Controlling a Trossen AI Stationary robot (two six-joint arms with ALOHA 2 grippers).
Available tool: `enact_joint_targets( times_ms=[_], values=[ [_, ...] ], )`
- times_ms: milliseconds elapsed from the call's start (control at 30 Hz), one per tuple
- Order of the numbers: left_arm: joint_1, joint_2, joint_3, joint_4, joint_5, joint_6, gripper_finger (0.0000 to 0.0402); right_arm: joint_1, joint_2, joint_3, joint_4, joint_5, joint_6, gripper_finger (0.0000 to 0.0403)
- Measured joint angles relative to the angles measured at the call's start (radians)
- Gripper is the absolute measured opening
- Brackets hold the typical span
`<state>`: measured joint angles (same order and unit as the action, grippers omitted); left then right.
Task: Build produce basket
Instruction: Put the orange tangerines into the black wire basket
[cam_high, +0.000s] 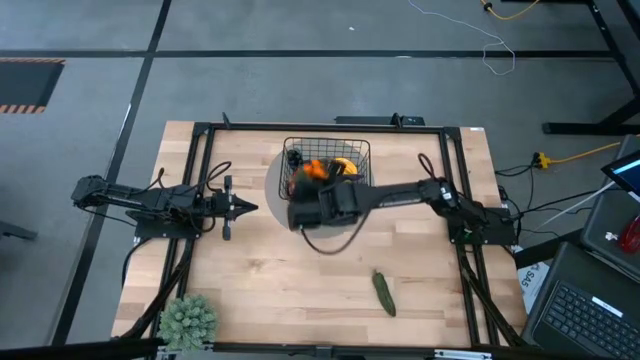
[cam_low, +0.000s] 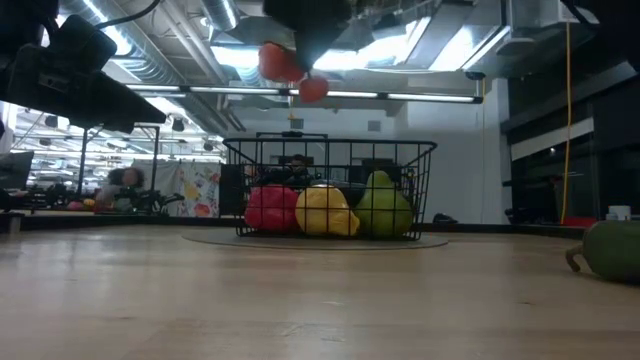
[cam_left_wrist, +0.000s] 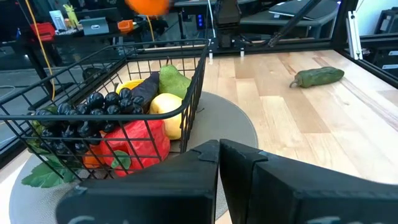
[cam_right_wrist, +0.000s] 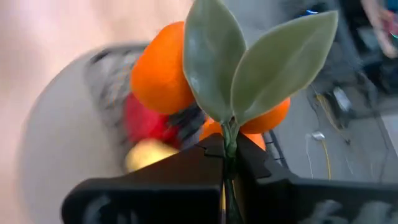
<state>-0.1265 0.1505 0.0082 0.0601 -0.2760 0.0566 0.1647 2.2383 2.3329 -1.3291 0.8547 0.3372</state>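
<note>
The small rectangular black wire-mesh basket (cam_high: 327, 160) is set on a round grey mat (cam_left_wrist: 230, 121) toward the far middle of the pale wooden table (cam_high: 330, 290). Inside the basket, a red pepper (cam_low: 268, 209), a yellow lemon (cam_low: 324, 211) and a green pear-shaped fruit (cam_low: 383, 206) are seen side by side through the mesh, with a bunch of dark grapes (cam_left_wrist: 81, 115) and a purple eggplant (cam_left_wrist: 144, 91) among them.

The right gripper (cam_right_wrist: 229, 155) is held above the basket's near-left part, its fingers closed on the thin green stem of a cluster of oranges with two green leaves (cam_right_wrist: 168, 71); the oranges hang well clear of the basket's rim in the low view.

A green cucumber (cam_high: 384, 292) is left lying on the table, well apart from the basket on its near-right side.

The left gripper (cam_high: 246, 207) is kept to the left of the basket, pointed toward it, with its fingers pressed together and nothing held. A bushy grey-green plant (cam_high: 188, 318) stands far from the basket, at the table's near-left corner.
</note>
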Motion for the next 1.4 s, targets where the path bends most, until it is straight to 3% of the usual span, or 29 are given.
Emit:
enact_joint_targets(
  times_ms=[200,433,733,900,1067,1133,1400],
  values=[
    [0.000,0.000,0.000,0.000,0.000,0.006,0.0004,-0.085,0.000,0.000,0.007,0.039,0.201,0.0000],
    [0.000,0.000,0.000,0.000,0.000,0.006,0.0004,-0.161,0.000,-0.001,-0.011,-0.040,0.231,0.0000],
    [0.000,0.000,0.000,0.000,0.000,0.006,0.0004,-0.203,0.000,-0.002,-0.061,-0.052,0.073,0.0000],
    [0.000,0.000,0.000,0.000,0.000,0.006,0.0004,-0.246,-0.001,-0.002,-0.180,-0.158,0.023,0.0000],
    [0.000,0.000,0.000,0.000,0.000,0.006,0.0004,-0.277,-0.015,-0.002,-0.240,-0.183,0.005,0.0000],
    [0.000,0.000,0.000,-0.001,0.000,0.006,0.0004,-0.283,-0.032,-0.002,-0.242,-0.226,-0.033,0.0000],
    [0.000,0.000,0.000,-0.004,0.000,0.006,0.0004,-0.281,-0.175,-0.002,-0.242,-0.231,-0.063,0.0000]
  ],
)
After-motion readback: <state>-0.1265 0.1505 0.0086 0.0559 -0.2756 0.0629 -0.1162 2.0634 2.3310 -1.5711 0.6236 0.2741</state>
